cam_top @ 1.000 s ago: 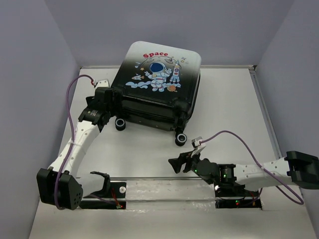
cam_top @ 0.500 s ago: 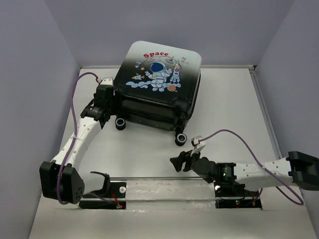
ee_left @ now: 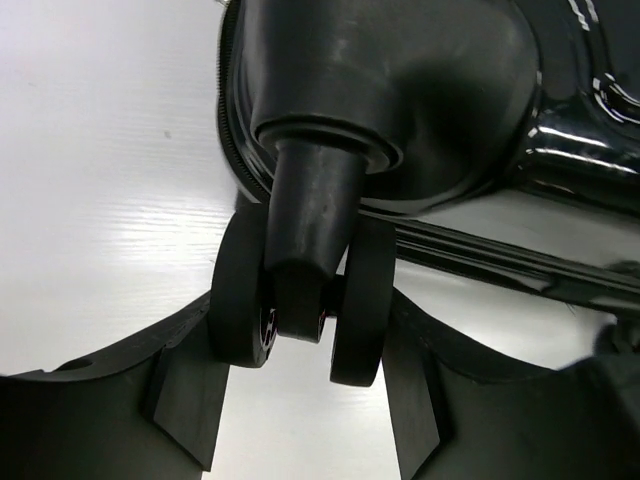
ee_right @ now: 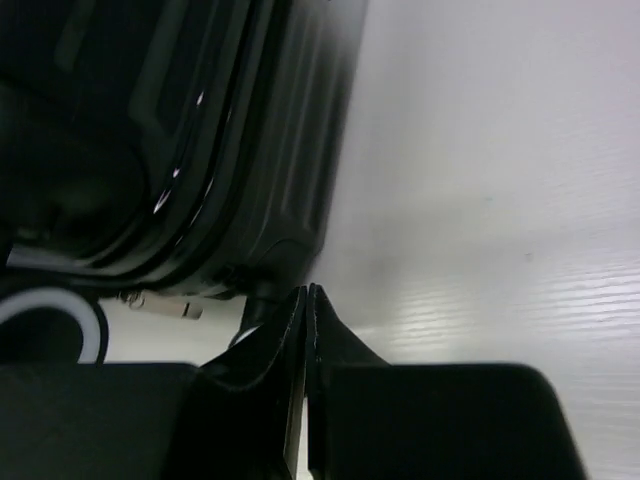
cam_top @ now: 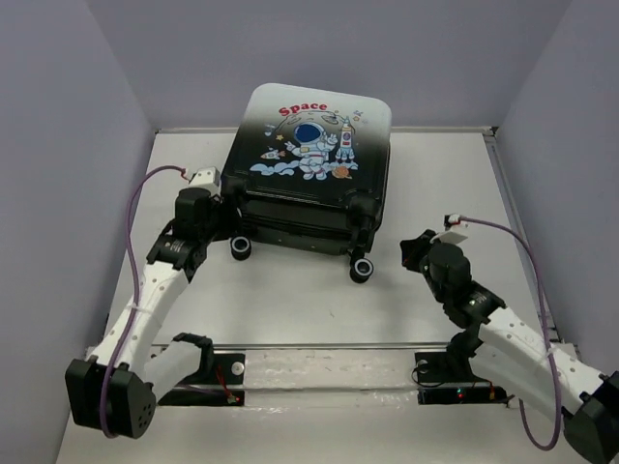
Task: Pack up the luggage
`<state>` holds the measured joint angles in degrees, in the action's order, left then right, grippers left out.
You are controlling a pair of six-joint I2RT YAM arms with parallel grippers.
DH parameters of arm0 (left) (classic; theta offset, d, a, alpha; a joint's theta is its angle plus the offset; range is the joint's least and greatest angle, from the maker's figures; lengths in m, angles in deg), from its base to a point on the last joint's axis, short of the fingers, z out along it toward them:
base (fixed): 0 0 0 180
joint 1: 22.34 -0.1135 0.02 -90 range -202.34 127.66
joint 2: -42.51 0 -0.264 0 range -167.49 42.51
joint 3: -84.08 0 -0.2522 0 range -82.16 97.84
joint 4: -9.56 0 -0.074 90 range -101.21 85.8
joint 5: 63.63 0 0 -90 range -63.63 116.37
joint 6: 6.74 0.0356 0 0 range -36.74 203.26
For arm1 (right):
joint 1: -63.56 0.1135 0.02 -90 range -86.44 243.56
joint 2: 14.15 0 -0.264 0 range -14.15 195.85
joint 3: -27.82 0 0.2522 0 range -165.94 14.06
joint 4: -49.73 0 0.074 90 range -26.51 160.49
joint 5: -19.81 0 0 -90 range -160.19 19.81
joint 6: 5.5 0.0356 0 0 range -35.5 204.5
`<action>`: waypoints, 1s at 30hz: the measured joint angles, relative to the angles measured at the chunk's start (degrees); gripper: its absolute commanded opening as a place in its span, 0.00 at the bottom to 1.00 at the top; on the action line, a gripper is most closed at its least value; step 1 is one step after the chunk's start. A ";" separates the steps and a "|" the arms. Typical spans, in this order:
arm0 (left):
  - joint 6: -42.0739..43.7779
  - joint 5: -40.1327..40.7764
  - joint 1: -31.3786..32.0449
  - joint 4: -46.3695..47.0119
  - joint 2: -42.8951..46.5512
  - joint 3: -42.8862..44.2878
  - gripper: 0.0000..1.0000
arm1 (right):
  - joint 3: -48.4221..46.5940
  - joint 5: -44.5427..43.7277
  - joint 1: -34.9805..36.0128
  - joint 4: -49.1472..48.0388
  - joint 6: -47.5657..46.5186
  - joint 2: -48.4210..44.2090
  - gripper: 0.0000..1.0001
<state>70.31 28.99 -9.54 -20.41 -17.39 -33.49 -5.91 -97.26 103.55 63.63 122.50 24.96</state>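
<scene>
The small hard-shell suitcase, its glossy lid fading from white at the far end to black at the near end, lies flat and closed at the middle-back of the white table. Its wheel end faces the arms.

**Handling, as a judgement**
- The shell looks stiff and slick, so 2 narrow fingers would likely skate off a flat panel.
- It is bulky next to either gripper and probably too heavy for a 1-arm lift, so dragging or pivoting it on the table seems safer.
- The likelier holds are the parts that stick out: the casters, the corner housings and the zip seam between the 2 halves.
- A caster swivels and spins, so a hold there may twist under load.

**Grippers**
- The left gripper straddles a black twin caster wheel at the case's left near corner. Both pads press against the outer discs, so it appears to be grasping the wheel.
- The right gripper hangs just off the case's right near corner, with its fingers pinched together on nothing.

**Writing**
- The red word "Space" sits above a cartoon astronaut with a small rocket beside it.
- No brand name or other label is legible.
</scene>
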 measured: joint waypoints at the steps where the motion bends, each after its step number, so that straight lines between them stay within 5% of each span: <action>1: -0.39 -0.98 0.28 0.02 1.62 -0.96 0.06 | -1.51 1.97 -1.86 0.61 -0.87 1.07 0.19; 5: -2.89 -4.57 2.51 -0.57 7.72 -4.48 0.06 | -9.22 10.12 -13.51 0.70 -3.91 10.51 0.41; 11: -8.74 -3.82 10.47 -1.42 14.19 -7.93 0.06 | -27.23 20.98 -21.90 0.42 -12.02 34.18 0.50; 16: -14.78 1.18 16.00 -1.31 19.30 -10.91 0.06 | -37.70 31.34 -25.57 1.42 -18.27 45.40 0.54; 23: -24.44 1.88 17.88 -0.04 23.50 -14.23 0.06 | -46.71 36.50 -26.18 2.93 -21.44 50.45 0.75; 27: -28.33 0.87 18.64 1.20 24.57 -15.04 0.06 | -45.40 33.75 -24.68 6.08 -21.53 39.52 0.65; 28: -29.40 0.28 18.97 1.97 24.79 -15.45 0.06 | -44.39 33.81 -23.65 6.05 -21.29 35.67 0.56; 29: -30.42 -0.24 19.28 2.64 24.92 -15.80 0.06 | -41.16 34.40 -22.29 4.59 -21.07 29.24 0.33; 30: -31.76 -0.83 19.58 3.65 25.05 -16.41 0.06 | -38.27 34.93 -21.46 3.37 -20.35 24.76 0.20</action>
<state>38.55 28.15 10.04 -16.76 7.66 -49.91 -44.18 -62.33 82.08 66.99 102.15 49.72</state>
